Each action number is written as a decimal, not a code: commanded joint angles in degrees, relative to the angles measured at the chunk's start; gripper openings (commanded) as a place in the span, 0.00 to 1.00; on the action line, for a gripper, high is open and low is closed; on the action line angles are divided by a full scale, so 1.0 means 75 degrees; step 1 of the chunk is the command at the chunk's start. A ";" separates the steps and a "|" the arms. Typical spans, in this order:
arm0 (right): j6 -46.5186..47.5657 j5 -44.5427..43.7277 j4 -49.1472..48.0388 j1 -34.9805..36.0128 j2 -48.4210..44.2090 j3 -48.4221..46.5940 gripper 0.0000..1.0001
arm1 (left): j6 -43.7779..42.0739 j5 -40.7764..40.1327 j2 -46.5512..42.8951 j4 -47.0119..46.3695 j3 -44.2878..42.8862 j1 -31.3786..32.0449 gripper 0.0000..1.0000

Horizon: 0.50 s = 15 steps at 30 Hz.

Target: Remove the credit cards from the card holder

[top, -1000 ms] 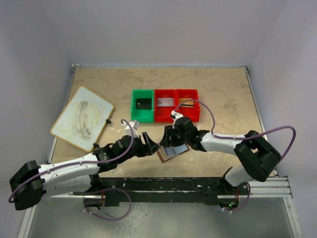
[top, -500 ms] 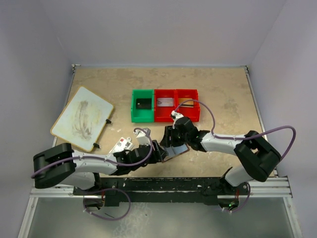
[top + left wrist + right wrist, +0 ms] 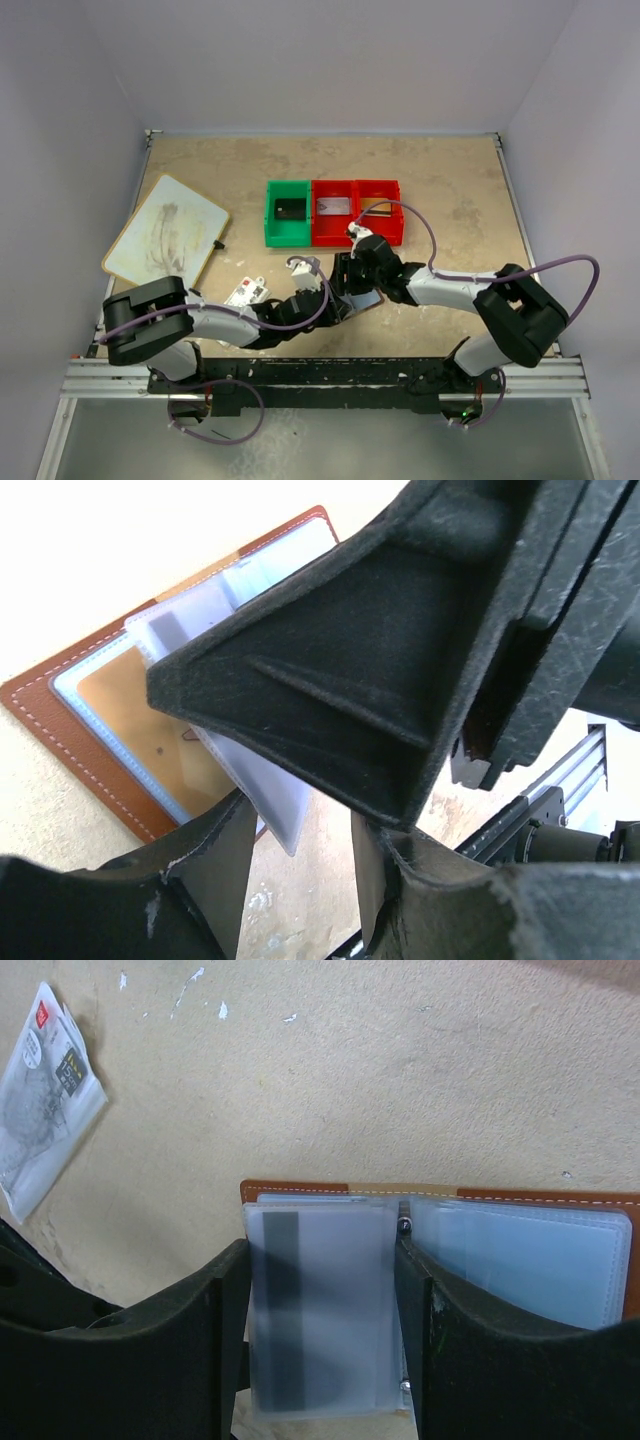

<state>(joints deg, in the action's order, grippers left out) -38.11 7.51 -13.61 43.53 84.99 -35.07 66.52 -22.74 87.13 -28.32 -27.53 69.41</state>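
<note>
Left gripper (image 3: 333,305), jaws apart, straddles the tip of a clear pocket (image 3: 262,790). The brown card holder (image 3: 366,299) lies open on the bench (image 3: 450,190), mid-front. Right gripper (image 3: 320,1252) is clamped edge to edge on a sleeve (image 3: 340,1340) holding a dark-striped card (image 3: 280,1310).

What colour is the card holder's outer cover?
The card holder is brown leather with pale stitching along its edge. It shows best in the left wrist view.

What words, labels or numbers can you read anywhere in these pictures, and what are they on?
Nothing reads clearly.
White packet: red and black print, too blurred to read.
Card in the card holder clear pocket: dark stripe, no legible text.
Whiteboard: smudges only, no writing.
</note>
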 commanded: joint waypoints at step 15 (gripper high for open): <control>-0.0286 -0.1701 0.2077 -0.0202 -0.1813 -0.0591 0.90 | -0.1319 0.0794 0.1275 -0.0032 -0.2138 -0.0008 0.46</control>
<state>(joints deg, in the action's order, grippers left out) -39.07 1.30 -5.87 41.67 74.13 -35.62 59.94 -18.90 93.73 -27.55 -38.89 69.45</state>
